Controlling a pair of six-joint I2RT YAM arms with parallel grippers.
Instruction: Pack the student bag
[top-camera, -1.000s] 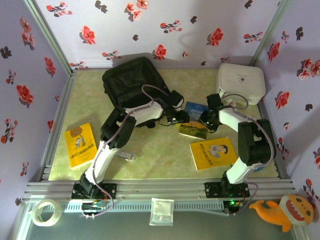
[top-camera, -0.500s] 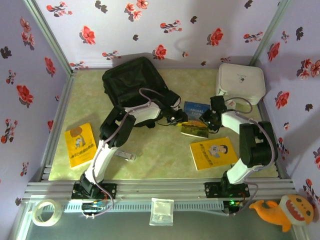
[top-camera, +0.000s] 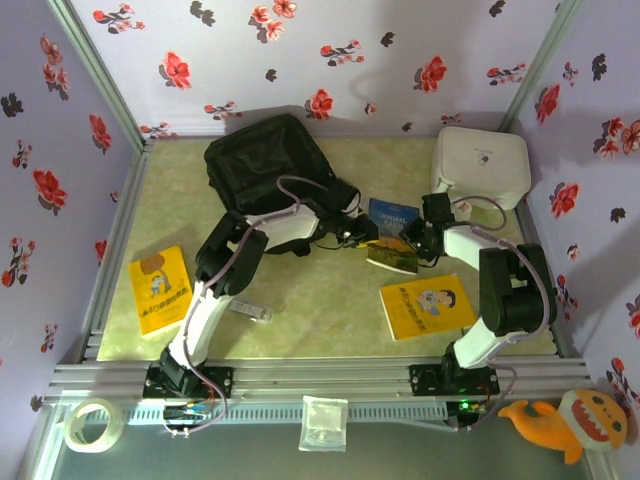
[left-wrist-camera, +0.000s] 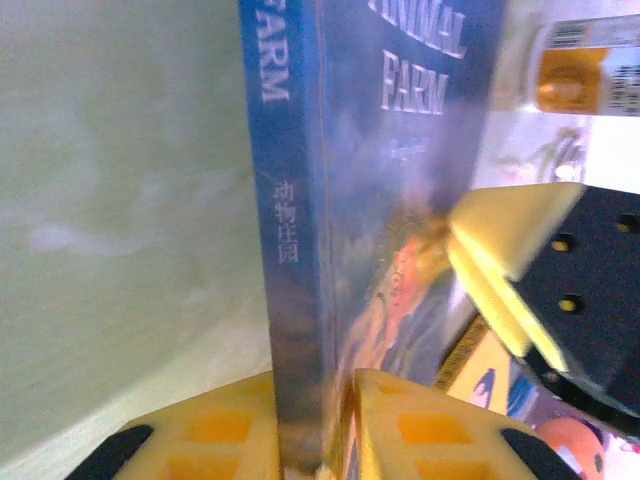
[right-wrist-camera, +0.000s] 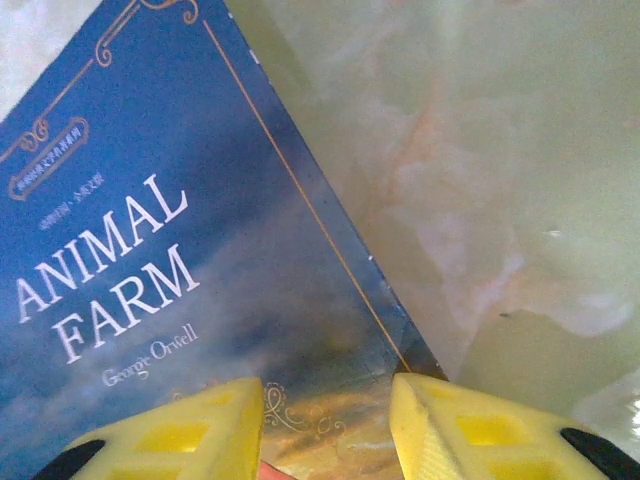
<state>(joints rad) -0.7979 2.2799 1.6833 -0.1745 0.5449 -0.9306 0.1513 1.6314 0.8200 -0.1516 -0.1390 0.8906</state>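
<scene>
Top external view: the student bag (top-camera: 265, 160) was seen lying on the counter (top-camera: 310, 310) in the upper left of the frame, near the back wall. Right of it, at frame centre, a blue book (top-camera: 392, 214) titled Animal Farm was flanked by both arms. In the left wrist view, the left end effector (left-wrist-camera: 315, 400) was clamped on the book's spine edge. In the right wrist view, the right end effector (right-wrist-camera: 325, 410) was held apart over the cover, with nothing seen gripped.

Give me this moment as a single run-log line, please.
left gripper: shut on Animal Farm book spine | right gripper: open over its cover | student bag: book not inside
</scene>
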